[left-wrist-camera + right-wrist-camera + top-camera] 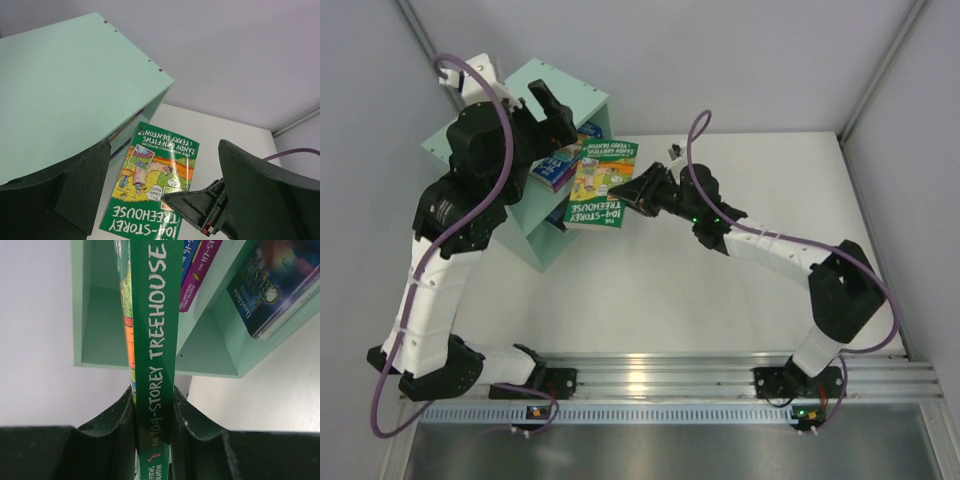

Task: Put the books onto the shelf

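The green book (603, 185) is a thin paperback: bright green cover, white title lettering, a yellow cartoon picture in the middle. The spine is green too, with "104-Storey Treehouse" running along it.

The top view only gives me the cover, facing up, held over the counter (720, 290) right at the open side of the shelf (532, 235). The right wrist view gives me the spine instead and lets me look into the shelf. It has two compartments split by one board. A blue book (192, 255) and a magenta book (202, 275) sit side by side just past the green one, and a dark book (272, 285) pokes out further right. The left wrist view adds the plain mint top of the shelf, with the cover below it.

The right gripper (638, 192) is clamped on the green book at its spine edge, a finger on each cover, and the book sticks out ahead of it toward the shelf. I can't tell if its far edge is inside a compartment. The left gripper (555, 115) hangs above the shelf with its jaws spread wide, holding nothing and clear of the book.
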